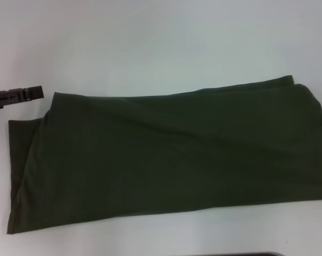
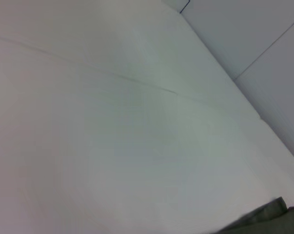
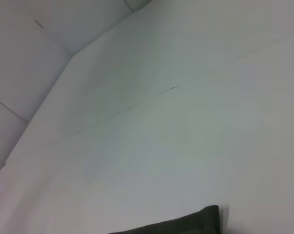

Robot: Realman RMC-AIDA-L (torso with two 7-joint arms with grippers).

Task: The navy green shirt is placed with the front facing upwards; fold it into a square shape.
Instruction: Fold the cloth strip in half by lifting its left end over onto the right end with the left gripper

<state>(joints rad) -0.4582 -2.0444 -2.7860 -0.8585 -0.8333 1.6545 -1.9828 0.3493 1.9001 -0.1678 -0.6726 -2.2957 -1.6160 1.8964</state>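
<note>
The shirt lies across the white table as a long dark green band, plain cloth upward with no lettering in view, so you are looking at a shirt already folded lengthwise and not yet a square. The left gripper hangs at the left edge of the head view, just beside the band's far left corner and apart from it; you cannot tell whether its fingers are spread or pressed together, because only a dark end of it shows. The right gripper is not in any view (its wrist camera shows only bare table and a corner of the cloth). The step in hand, as I judge it, is folding one short end over toward the other. To do it well, take the left end at both corners, since a single pinch will let the edge sag and skew. Grip all the layers where the fold is doubled near that corner. Lift only enough to clear the cloth, carry it straight along the band, and lay the edges flush before letting go.
</note>
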